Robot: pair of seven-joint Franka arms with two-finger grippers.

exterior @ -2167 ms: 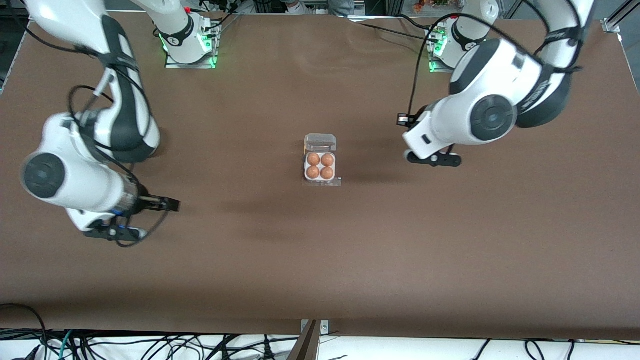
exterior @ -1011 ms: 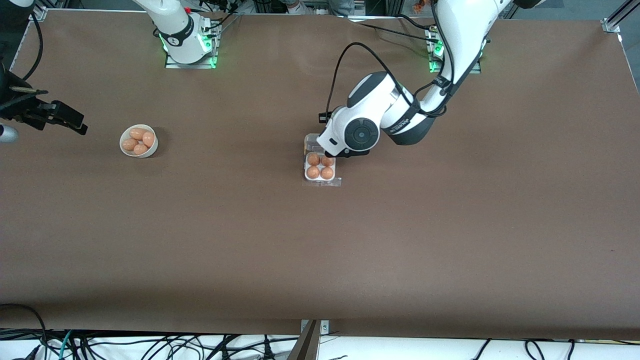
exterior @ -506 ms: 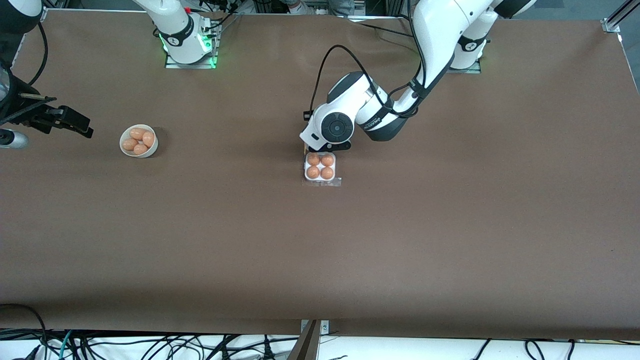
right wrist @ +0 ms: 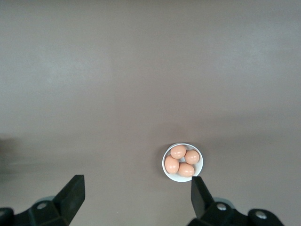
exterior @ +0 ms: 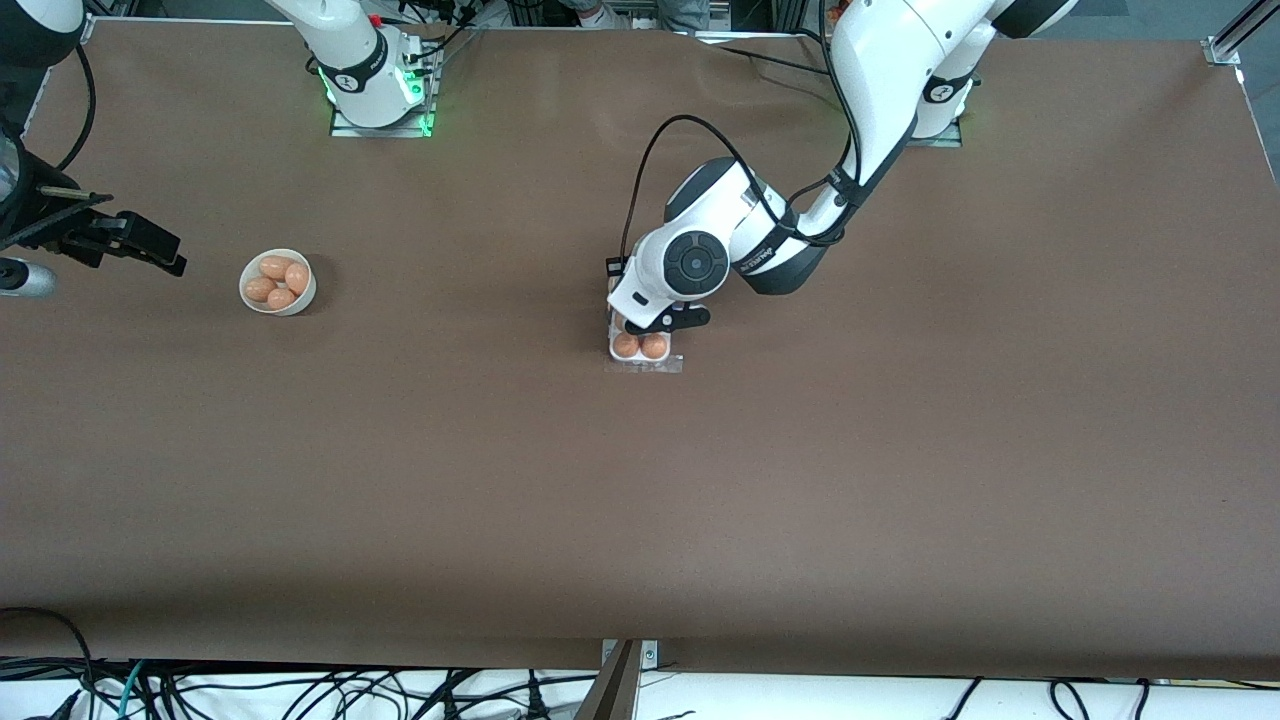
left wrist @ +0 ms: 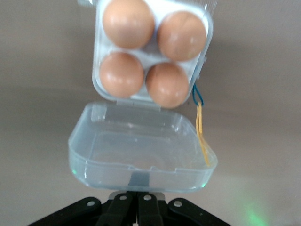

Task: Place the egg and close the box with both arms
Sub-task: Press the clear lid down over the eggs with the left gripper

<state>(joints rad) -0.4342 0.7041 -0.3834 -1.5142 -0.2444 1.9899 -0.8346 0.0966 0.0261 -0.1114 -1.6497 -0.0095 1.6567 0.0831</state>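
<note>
**Lid half raised, four cells filled**

Take the small square clear-plastic egg carton [exterior: 643, 348] near the table's middle as the landmark. Its whitish tray holds a small smooth orange-brown egg [left wrist: 128, 23] in every one of the four cells, so the placing part looks done and only the closing remains.

In the left wrist view the carton's hinged see-through lid [left wrist: 141, 155] stands partly raised off the table. The left gripper [left wrist: 137, 209], fingers drawn together with nothing between them, sits just under the lid's free edge. Judging by that, it is set there as a wedge to tip the lid over onto the tray. Thin yellow and blue wires [left wrist: 201, 127] lie just beside the carton's hinge corner.

Well apart from the carton, toward the right arm's end of the table, sits a round white bowl [exterior: 278, 283] with four more eggs. The right gripper [right wrist: 134, 200] waits with its fingers spread wide over bare table near that bowl, likely parked clear of the closing move.

Compared with half a second ago, the left arm's wrist now covers the carton's two cells farther from the front camera, where all four eggs showed before. The right arm has not shifted.
</note>
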